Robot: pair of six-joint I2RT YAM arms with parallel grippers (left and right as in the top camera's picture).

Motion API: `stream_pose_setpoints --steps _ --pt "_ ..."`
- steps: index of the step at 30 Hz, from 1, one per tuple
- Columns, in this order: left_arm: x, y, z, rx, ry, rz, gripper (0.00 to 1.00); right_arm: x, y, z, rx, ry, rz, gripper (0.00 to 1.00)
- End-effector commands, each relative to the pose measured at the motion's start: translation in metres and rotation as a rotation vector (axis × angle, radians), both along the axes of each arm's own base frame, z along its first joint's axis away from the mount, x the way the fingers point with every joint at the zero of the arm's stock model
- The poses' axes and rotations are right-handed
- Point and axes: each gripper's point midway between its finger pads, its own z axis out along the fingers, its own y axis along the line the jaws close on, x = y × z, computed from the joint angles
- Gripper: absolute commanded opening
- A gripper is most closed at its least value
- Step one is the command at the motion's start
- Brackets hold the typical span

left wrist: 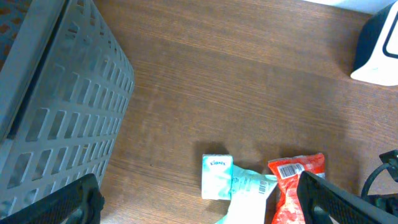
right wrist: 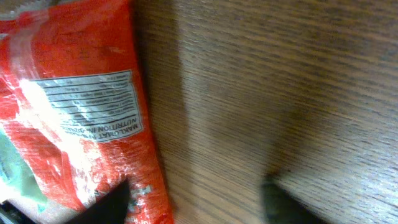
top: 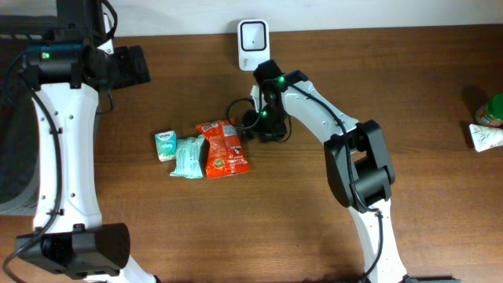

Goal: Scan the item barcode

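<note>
Overhead: red snack packet (top: 222,148) lies flat on the wooden table (top: 314,236), mid-table, long axis running near-far, a pale patch at its far end. A teal tissue pack (top: 188,157) touches its left edge, and a small Kleenex pack (top: 165,145) sits just left of that. White barcode scanner (top: 253,43) stands at the far edge, well apart from the packet. Right gripper (top: 253,130) is low, just right of the packet's far right corner; can't tell contact from here. Left gripper (top: 137,67) hangs far left, well apart from the items. Grey basket (top: 14,157) at the left edge

Left wrist: left gripper (left wrist: 196,186) jaws spread wide, released, grasping nothing. Packet shows a white barcode (left wrist: 289,169) panel face up at its far end; glossy red film, crinkled. Slatted basket fills the left side and the scanner shows in the far right corner

Right wrist: packet fills the left side; shiny red wrapper with a white nutrition panel (right wrist: 93,102), partly glared and blurred. Right gripper (right wrist: 196,196) is released, jaws apart with bare wood between them. One dark finger (right wrist: 106,202) overlaps the packet's edge, the other is over the table; no grasp on the packet
</note>
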Motion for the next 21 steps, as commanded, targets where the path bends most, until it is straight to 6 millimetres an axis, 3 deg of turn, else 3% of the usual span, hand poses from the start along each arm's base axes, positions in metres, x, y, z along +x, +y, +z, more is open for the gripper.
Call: stream_pose_setpoints --steps 1,3,6,10,11,13,14,16,19,21 --pt "0.000 0.001 0.006 0.000 -0.016 0.014 0.99 0.004 0.025 0.020 0.116 -0.044 0.052 0.90" --pt "0.000 0.001 0.006 0.000 -0.016 0.014 0.99 0.003 0.034 0.027 0.181 -0.040 0.062 0.90" --pt "0.000 0.001 0.006 0.000 -0.016 0.014 0.99 -0.005 0.043 0.022 0.169 -0.036 0.085 0.90" --pt "0.000 0.001 0.006 0.000 -0.016 0.014 0.99 -0.016 0.048 -0.007 0.022 -0.051 0.061 0.90" --pt "0.000 0.001 0.006 0.000 -0.016 0.014 0.99 -0.026 0.059 -0.024 0.009 -0.034 0.057 0.90" --pt "0.000 0.001 0.006 0.000 -0.016 0.014 0.99 -0.033 0.057 -0.046 -0.053 -0.007 0.016 0.86" --pt "0.000 0.001 0.006 0.000 -0.017 0.014 0.99 -0.035 0.058 -0.057 -0.063 -0.002 0.022 0.68" --pt "0.000 0.001 0.006 0.000 -0.016 0.014 0.99 -0.036 0.057 -0.064 -0.068 0.011 0.021 0.04" --pt "0.000 0.001 0.006 0.000 -0.016 0.014 0.99 -0.023 0.048 -0.052 -0.116 -0.041 0.002 0.04" --pt "0.000 0.001 0.006 0.000 -0.016 0.014 0.99 -0.001 0.022 -0.029 -0.269 -0.139 -0.034 0.04"
